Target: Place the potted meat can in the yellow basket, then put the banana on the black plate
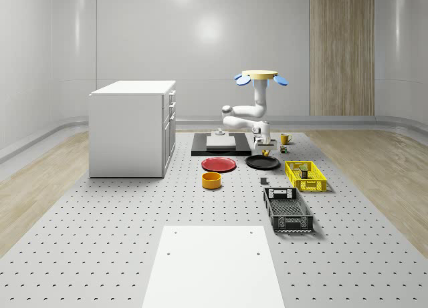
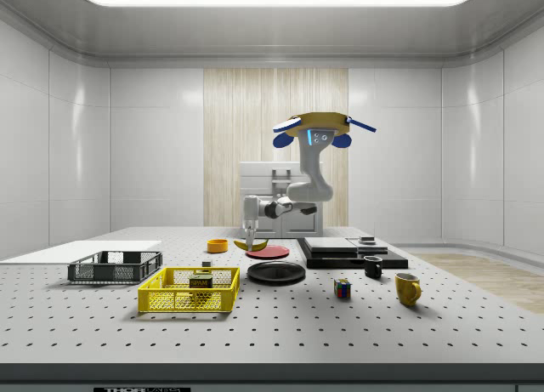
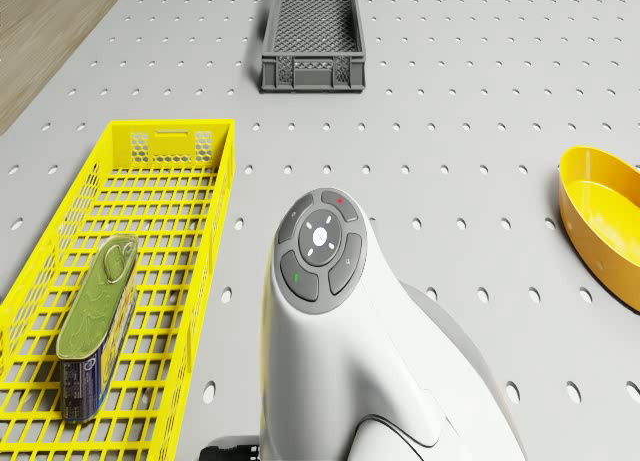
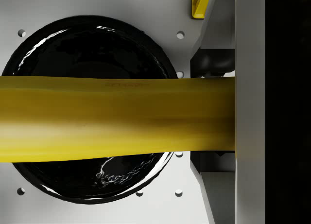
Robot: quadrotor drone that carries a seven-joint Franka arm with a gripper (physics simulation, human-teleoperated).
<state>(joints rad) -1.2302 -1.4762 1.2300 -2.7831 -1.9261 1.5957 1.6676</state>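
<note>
Pincer point(image 2: 251, 239) observed closed on the banana point(image 2: 252, 244), which hangs beneath the fingers above the desk point(image 2: 280, 324). In the wrist view the banana point(image 4: 116, 118) runs crosswise in the grip, one grey finger point(image 4: 250, 107) against its end, with the black plate point(image 4: 87, 44) directly below it and not in contact. In the whole-scene view the pincer point(image 1: 265, 149) stands just above the far edge of the black plate point(image 1: 262, 162).

Drone point(image 1: 259, 76) noted hovering in the air, over the far part of the desk near the black plate, beside a dark flat platform point(image 1: 221, 145). The arm point(image 2: 308, 184) hangs from its body and bends down toward the plate; its white wrist housing point(image 3: 330, 311) sits in the foreground of the drone view.

Potted meat can point(image 3: 95, 326) found standing upright inside the yellow basket point(image 3: 170, 141); the side view confirms the can point(image 2: 201, 281) within the basket point(image 2: 189, 300).

Other items recorded: a grey crate point(image 1: 287, 210) nearer the camera than the yellow basket in the whole-scene view; a red plate point(image 1: 219, 164) just beside the black plate; a yellow bowl point(image 1: 211, 180) near the red plate; a yellow mug point(image 2: 407, 287), a black mug point(image 2: 372, 266) and a small multicoloured cube point(image 2: 342, 288) toward the side view's right; a white cabinet point(image 1: 132, 127) at the whole-scene view's left.
</note>
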